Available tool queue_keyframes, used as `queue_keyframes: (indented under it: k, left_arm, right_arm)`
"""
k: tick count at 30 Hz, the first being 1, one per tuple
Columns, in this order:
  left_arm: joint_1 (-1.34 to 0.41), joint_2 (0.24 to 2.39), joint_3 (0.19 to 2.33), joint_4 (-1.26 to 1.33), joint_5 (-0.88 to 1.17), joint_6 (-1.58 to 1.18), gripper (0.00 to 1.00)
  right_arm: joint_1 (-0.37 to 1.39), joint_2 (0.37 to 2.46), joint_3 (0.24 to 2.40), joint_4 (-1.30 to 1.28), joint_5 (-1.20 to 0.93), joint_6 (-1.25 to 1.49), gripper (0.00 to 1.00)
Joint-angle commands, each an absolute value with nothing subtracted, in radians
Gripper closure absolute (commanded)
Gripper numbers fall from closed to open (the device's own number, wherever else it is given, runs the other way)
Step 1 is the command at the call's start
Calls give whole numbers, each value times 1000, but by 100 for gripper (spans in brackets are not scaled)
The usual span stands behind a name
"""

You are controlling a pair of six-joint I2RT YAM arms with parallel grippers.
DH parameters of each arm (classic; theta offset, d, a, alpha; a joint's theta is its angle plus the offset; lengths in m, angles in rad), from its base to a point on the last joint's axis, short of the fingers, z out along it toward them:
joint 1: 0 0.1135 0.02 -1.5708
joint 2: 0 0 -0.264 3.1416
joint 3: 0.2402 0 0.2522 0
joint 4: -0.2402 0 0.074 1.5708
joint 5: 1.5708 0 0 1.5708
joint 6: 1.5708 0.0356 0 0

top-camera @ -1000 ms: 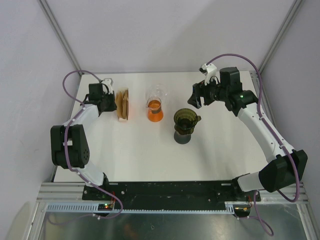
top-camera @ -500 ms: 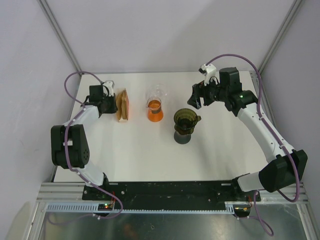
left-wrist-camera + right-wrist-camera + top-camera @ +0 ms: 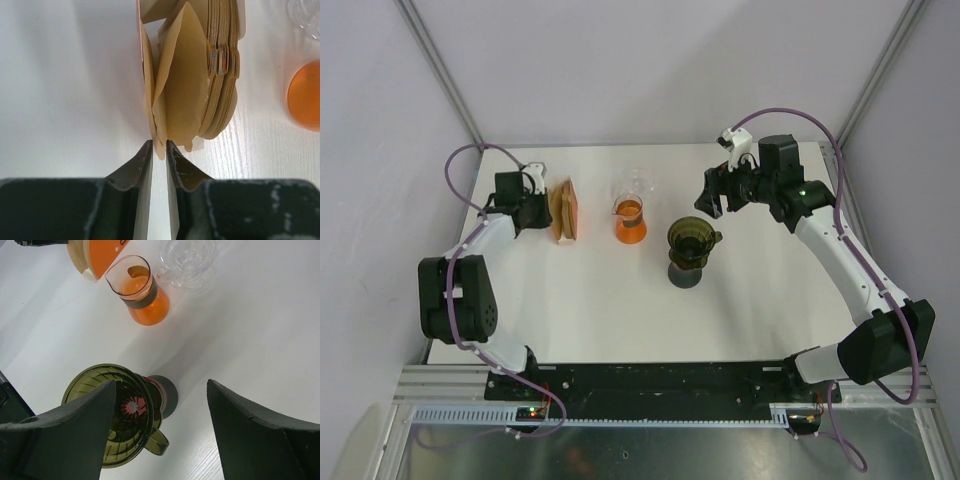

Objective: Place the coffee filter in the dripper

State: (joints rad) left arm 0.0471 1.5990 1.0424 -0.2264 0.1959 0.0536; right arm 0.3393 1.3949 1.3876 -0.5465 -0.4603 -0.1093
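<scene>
Being light, limp paper, the coffee filter [image 3: 177, 85] is about to be pinched at its left edge by the nearly closed left gripper [image 3: 159, 148]; the right gripper [image 3: 161, 385] is spread wide, empty.

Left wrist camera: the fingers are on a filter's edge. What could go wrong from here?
1. The left gripper is closing on only the thin edge of the coffee filter; it may slip, tear, or drag a second sheet from the filter stack.
2. The beaker of orange liquid stands between stack and dripper; a low carry could knock it.
</scene>
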Motion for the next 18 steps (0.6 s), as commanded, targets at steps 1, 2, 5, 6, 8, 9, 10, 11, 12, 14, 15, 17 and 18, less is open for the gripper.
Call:
queue_keyframes:
  k: [1, 2, 5, 6, 8, 9, 10, 11, 12, 14, 15, 17, 18]
  left_arm:
    - [64, 1553, 1031, -221, 215, 79, 80]
    - [66, 1553, 1029, -222, 219, 78, 80]
    - [68, 1561, 1029, -223, 227, 74, 81]
    - [69, 1567, 1030, -222, 229, 72, 81]
    - [70, 1579, 1036, -222, 231, 70, 84]
    - [70, 1583, 1038, -222, 232, 70, 86]
    - [70, 1586, 1039, -223, 234, 70, 87]
    - [70, 1589, 1040, -224, 238, 69, 90]
    - [71, 1592, 1041, -224, 240, 68, 92]
    - [71, 1597, 1044, -224, 246, 67, 96]
    - [72, 1600, 1044, -224, 248, 67, 98]
    - [72, 1608, 1045, -224, 249, 67, 99]
    - [74, 1610, 1045, -223, 250, 67, 99]
  right_arm:
    - [345, 1388, 1390, -534, -474, -127, 22]
    - [344, 1388, 1390, -534, -475, -127, 22]
    - [344, 1389, 1390, -534, -475, -127, 22]
    - [344, 1389, 1390, -533, -474, -127, 22]
    - [344, 1388, 1390, -533, -475, -127, 22]
    - [344, 1388, 1390, -533, -474, -127, 22]
    - [344, 1388, 1390, -534, -473, -127, 22]
    - [344, 1388, 1390, -536, -472, -127, 22]
    - [344, 1387, 1390, -536, -472, -127, 22]
    - [344, 1388, 1390, -537, -472, -127, 22]
    - [344, 1388, 1390, -537, -471, -127, 22]
    - [344, 1388, 1390, -538, -471, -127, 22]
    - [344, 1388, 1390, -538, -471, -127, 22]
